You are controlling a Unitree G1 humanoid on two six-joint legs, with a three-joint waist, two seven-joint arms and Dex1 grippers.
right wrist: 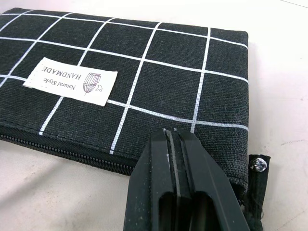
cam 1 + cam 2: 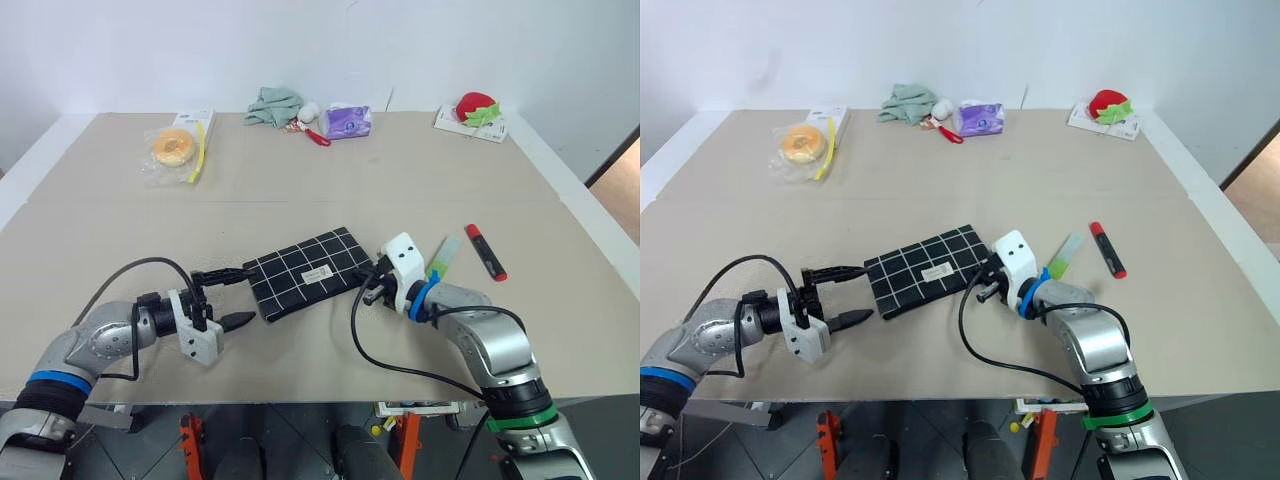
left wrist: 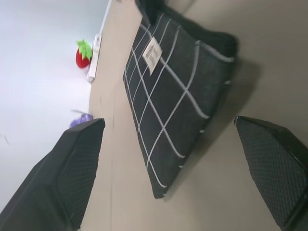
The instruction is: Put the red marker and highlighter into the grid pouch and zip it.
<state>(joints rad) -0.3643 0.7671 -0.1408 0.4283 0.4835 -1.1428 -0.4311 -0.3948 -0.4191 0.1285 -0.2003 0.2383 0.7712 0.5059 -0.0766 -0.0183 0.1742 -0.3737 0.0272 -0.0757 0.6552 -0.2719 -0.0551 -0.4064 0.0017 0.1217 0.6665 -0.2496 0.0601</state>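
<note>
The grid pouch [image 2: 305, 272], black with white lines and a small white label, lies flat at the table's middle front. My left gripper [image 2: 232, 298] stands open just off its left end, with its fingers [image 3: 72, 168] spread wide and nothing between them. My right gripper [image 1: 174, 139] is shut, its tips over the zipper edge near the pouch's right end [image 2: 368, 288]; the fingertips hide what lies under them. The light-green highlighter [image 2: 445, 258] lies on the table just right of that hand. The red marker [image 2: 485, 250] lies a little farther right.
At the back of the table are a bagged doughnut [image 2: 175, 148], a green cloth [image 2: 272, 105], a purple packet [image 2: 347, 121], a small red-and-white object [image 2: 315, 133] and a strawberry toy [image 2: 477, 108] on a white box. The table's front edge runs close under both arms.
</note>
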